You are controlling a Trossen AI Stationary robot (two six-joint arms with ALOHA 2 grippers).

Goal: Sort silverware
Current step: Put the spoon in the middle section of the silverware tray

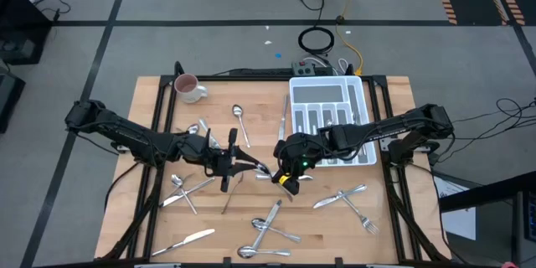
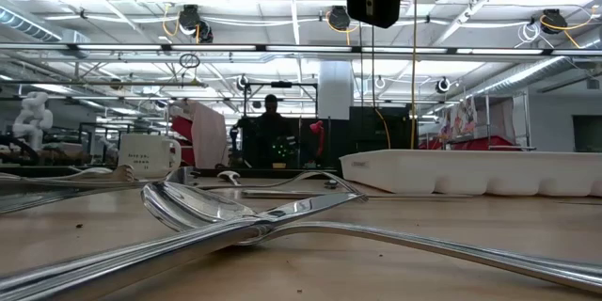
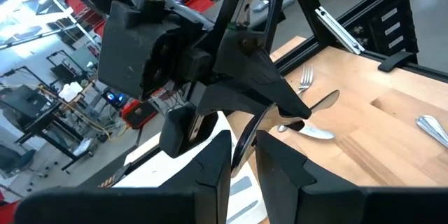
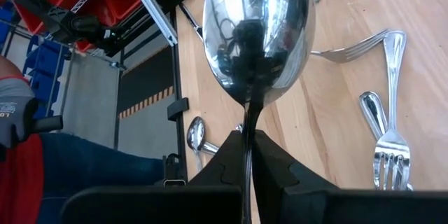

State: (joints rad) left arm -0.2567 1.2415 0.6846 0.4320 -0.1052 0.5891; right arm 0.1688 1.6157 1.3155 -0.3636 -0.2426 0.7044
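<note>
Right gripper (image 4: 248, 155) mid-frame in high view, fingers pinched on spoon (image 4: 257, 35) handle; bowl points straight ahead of fingers. Left gripper (image 1: 244, 166) just beside it, fingers slightly parted around spoon's bowl. White tray (image 1: 311, 92) upper right, several pieces in slots. Loose forks (image 1: 362, 214), knife (image 1: 186, 240) scattered lower table. Mug (image 1: 188, 88) upper left.

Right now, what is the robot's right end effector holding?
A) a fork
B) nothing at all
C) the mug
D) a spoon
D: in the right wrist view, the right end effector is shut on the thin handle of a shiny spoon, whose rounded bowl sticks out just past the fingers.
</note>
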